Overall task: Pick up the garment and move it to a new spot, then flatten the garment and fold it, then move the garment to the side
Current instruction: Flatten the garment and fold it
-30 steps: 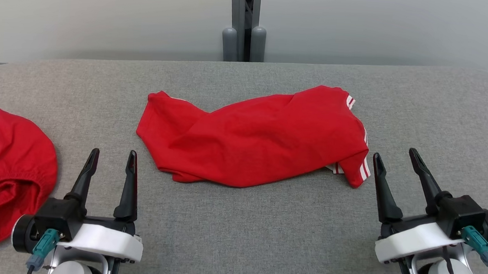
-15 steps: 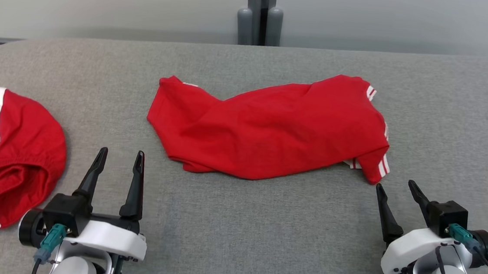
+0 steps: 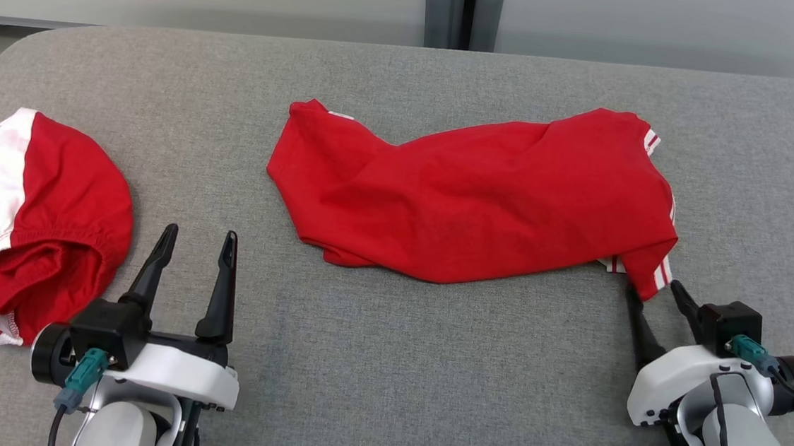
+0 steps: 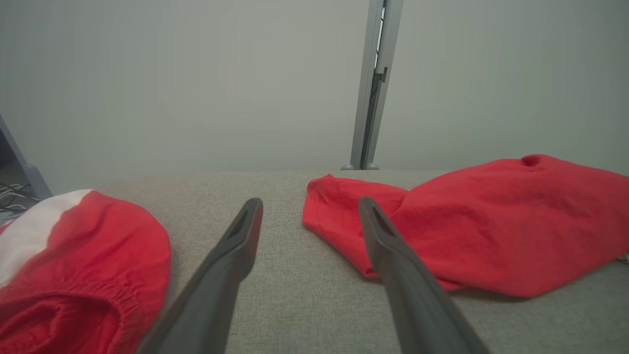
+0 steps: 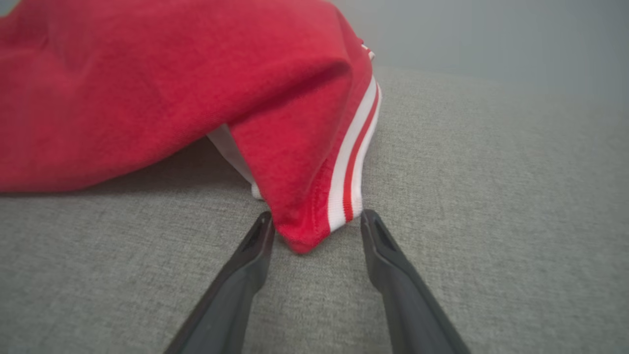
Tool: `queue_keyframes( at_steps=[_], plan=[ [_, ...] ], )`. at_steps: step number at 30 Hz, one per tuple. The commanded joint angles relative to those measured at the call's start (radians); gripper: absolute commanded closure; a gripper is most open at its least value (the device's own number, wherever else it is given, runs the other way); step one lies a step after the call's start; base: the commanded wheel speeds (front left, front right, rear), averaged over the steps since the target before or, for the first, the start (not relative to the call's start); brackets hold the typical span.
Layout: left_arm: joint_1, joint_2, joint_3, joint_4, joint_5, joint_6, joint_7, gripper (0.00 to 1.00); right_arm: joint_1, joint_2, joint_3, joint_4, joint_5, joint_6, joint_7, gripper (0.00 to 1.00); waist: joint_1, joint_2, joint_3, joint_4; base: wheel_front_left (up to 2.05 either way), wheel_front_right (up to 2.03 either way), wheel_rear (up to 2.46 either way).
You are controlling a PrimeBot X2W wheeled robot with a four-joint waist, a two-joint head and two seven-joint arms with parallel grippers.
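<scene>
A red garment (image 3: 477, 201) lies crumpled across the middle of the grey table (image 3: 428, 367); it also appears in the left wrist view (image 4: 491, 226). Its near-right corner is a sleeve (image 5: 295, 187) with a white-striped cuff (image 5: 351, 167). My right gripper (image 3: 653, 287) is low on the table, open, and the sleeve's tip lies between its fingertips (image 5: 317, 219), brushing both. My left gripper (image 3: 201, 232) hovers open and empty at the near left (image 4: 309, 200), short of the garment's left end.
A second red garment with a white band (image 3: 50, 224) lies bunched at the table's left edge, just left of my left gripper (image 4: 73, 255). A grey post (image 3: 463, 8) stands behind the far edge. Bare grey table stretches along the front.
The camera has tilted and turned, shifting the whole picture. My right gripper has come down to the garment's sleeve tip, which now sits between its fingers. The left gripper has kept its place.
</scene>
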Motion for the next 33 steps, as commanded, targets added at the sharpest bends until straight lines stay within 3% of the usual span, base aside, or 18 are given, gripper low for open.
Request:
queue_keyframes(
  at_steps=[1,7,14,24,33],
  plan=[
    [-0.022,0.002,0.005,0.001,0.005,-0.003,-0.002,0.0,-0.017,-0.005,-0.004,0.015,-0.004,0.0,-0.009,1.0,0.0,0.0,0.0,0.001,0.0,0.0,0.0],
    [-0.017,0.002,0.011,0.007,-0.003,0.001,-0.002,0.0,-0.036,-0.007,0.0,0.036,-0.009,0.0,-0.012,1.0,0.0,0.0,-0.008,-0.011,0.0,0.0,0.0],
    [0.001,0.002,0.007,0.009,-0.022,0.009,-0.002,0.0,-0.006,-0.025,-0.009,-0.057,-0.032,0.0,-0.011,1.0,0.0,0.0,-0.048,-0.048,0.0,0.0,0.0],
    [0.035,0.002,0.0,0.002,-0.053,0.028,-0.002,0.0,0.042,-0.127,0.019,-0.281,-0.076,0.0,0.01,1.0,0.0,0.0,-0.12,-0.111,0.0,0.0,0.0],
    [0.042,0.002,-0.028,-0.003,-0.073,0.04,-0.002,0.0,0.087,-0.206,0.033,-0.589,-0.008,0.0,0.172,1.0,0.0,0.0,-0.137,-0.11,0.0,0.0,0.0]
  ],
)
